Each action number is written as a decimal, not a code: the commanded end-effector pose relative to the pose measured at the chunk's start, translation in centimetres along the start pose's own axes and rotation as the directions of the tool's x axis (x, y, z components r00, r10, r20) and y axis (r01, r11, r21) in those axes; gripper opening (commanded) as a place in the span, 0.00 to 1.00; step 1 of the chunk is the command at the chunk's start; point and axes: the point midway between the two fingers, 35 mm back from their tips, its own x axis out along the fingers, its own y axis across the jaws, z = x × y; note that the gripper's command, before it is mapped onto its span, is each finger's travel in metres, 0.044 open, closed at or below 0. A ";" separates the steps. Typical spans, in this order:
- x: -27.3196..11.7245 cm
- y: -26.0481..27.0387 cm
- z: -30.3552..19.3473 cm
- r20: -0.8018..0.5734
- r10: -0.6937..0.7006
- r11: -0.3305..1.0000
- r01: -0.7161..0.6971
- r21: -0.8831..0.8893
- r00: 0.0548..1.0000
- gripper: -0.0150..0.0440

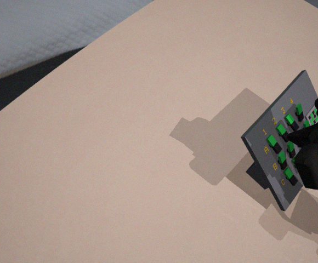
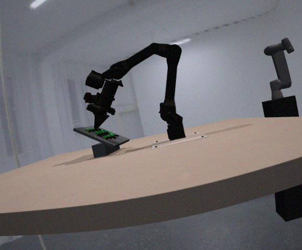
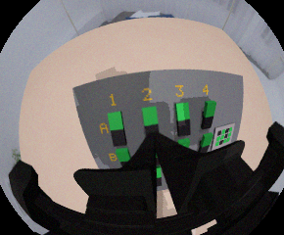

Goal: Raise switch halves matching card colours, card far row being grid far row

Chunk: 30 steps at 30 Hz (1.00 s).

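The switch panel [image 1: 280, 141] is propped tilted on a dark block on the table [image 1: 125, 141], directly under the gripper [image 1: 290, 137]. Rows are marked A–C, cols 1–4. The gripper tip is seen at the A2 switch [image 1: 282, 131], over its near, dark grey half; whether contact is made cannot be told. A2's long axis runs away from the gripper, green half far, dark grey half near. The B2 switch [image 1: 290, 148] lies partly beneath the fingers. The gripper's fingers are brought fully together w/ nothing between them, forming one point for pressing. The reference card [image 1: 313, 116] sits to the gripper's right, past col 4, partly hidden by the wrist. Judged: a press in col 2 is being lined up; which half is raised there is not resolvable.
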 end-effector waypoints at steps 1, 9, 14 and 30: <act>0.0 0.0 0.0 0.001 0.001 1.000 -0.001 -0.003 1.000 0.25; 0.1 0.0 0.0 0.001 0.001 1.000 -0.001 -0.003 1.000 0.25; 0.1 0.0 0.0 0.001 0.001 1.000 -0.001 -0.003 1.000 0.25; 0.3 0.0 0.0 0.001 0.001 1.000 -0.001 -0.003 1.000 0.25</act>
